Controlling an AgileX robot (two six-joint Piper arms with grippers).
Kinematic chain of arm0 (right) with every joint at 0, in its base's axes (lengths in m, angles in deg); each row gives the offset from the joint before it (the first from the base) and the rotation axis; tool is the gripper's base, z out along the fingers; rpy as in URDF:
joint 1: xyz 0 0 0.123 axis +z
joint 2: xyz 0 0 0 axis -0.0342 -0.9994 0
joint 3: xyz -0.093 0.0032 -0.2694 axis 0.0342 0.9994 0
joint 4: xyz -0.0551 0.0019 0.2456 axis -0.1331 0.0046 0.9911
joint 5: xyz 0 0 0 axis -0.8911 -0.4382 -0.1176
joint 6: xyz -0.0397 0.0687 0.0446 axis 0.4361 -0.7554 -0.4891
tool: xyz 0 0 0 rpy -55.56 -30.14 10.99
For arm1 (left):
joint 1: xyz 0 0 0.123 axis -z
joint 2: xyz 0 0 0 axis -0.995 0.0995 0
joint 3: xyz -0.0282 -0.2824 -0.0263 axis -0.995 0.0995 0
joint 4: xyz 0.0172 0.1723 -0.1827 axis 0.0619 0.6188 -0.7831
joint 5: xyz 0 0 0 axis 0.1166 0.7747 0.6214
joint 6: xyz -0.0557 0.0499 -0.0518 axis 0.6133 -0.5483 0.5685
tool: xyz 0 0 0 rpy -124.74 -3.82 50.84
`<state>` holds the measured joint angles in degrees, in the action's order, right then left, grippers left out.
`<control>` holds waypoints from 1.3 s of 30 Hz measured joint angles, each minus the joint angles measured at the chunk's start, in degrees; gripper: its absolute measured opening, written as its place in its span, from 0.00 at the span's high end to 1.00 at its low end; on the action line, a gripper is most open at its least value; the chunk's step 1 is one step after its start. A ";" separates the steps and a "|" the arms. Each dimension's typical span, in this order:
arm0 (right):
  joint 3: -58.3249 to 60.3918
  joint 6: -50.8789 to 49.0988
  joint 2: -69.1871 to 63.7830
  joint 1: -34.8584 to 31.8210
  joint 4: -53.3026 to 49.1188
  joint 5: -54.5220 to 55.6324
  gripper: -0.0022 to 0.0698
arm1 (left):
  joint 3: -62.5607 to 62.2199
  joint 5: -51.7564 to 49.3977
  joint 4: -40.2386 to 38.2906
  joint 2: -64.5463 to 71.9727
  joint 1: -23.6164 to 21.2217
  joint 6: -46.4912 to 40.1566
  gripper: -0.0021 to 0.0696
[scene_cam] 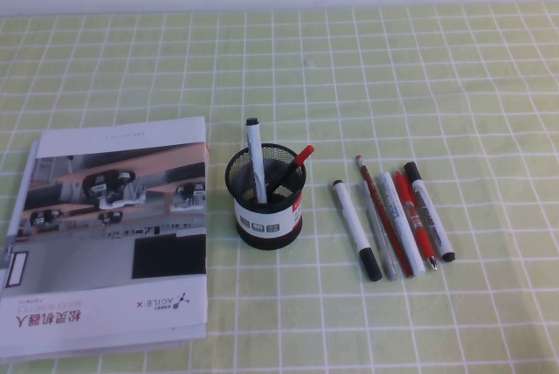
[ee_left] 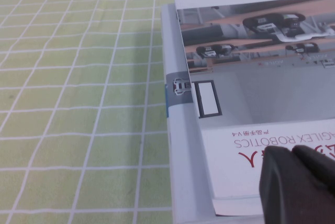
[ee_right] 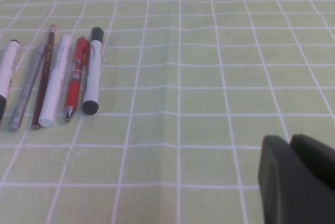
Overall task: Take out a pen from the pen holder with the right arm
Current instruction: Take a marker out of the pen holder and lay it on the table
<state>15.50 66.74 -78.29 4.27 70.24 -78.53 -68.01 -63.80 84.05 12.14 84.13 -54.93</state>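
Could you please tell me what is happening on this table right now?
Nothing is being handled yet. The pen holder stands mid-table with a white marker and a red-capped pen inside, between a booklet and a row of loose pens. The right end effector is shut and hangs above bare tablecloth beside the loose pens, not at the holder. The left end effector, also shut, hangs over the booklet's corner.

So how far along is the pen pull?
Nothing done yet: the white marker and red-capped pen both stand in the pen holder. Right tool, shut and empty, hangs over the cloth beside the loose pens; left tool, shut, over the book. Reach, grasp, lift remain.
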 joint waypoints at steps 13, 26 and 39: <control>0.00 0.00 0.00 0.00 0.00 0.00 0.99 | 0.00 0.00 0.00 0.00 0.00 0.00 0.98; 0.00 0.00 0.00 0.00 18.36 13.63 0.99 | 0.00 0.00 0.00 0.00 0.00 0.00 0.98; 0.00 0.00 0.00 0.00 32.30 14.45 0.99 | 0.00 0.00 0.00 0.00 0.00 0.00 0.98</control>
<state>15.50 66.74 -78.29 4.27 102.55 -64.07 -68.01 -63.80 84.05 12.14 84.13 -54.93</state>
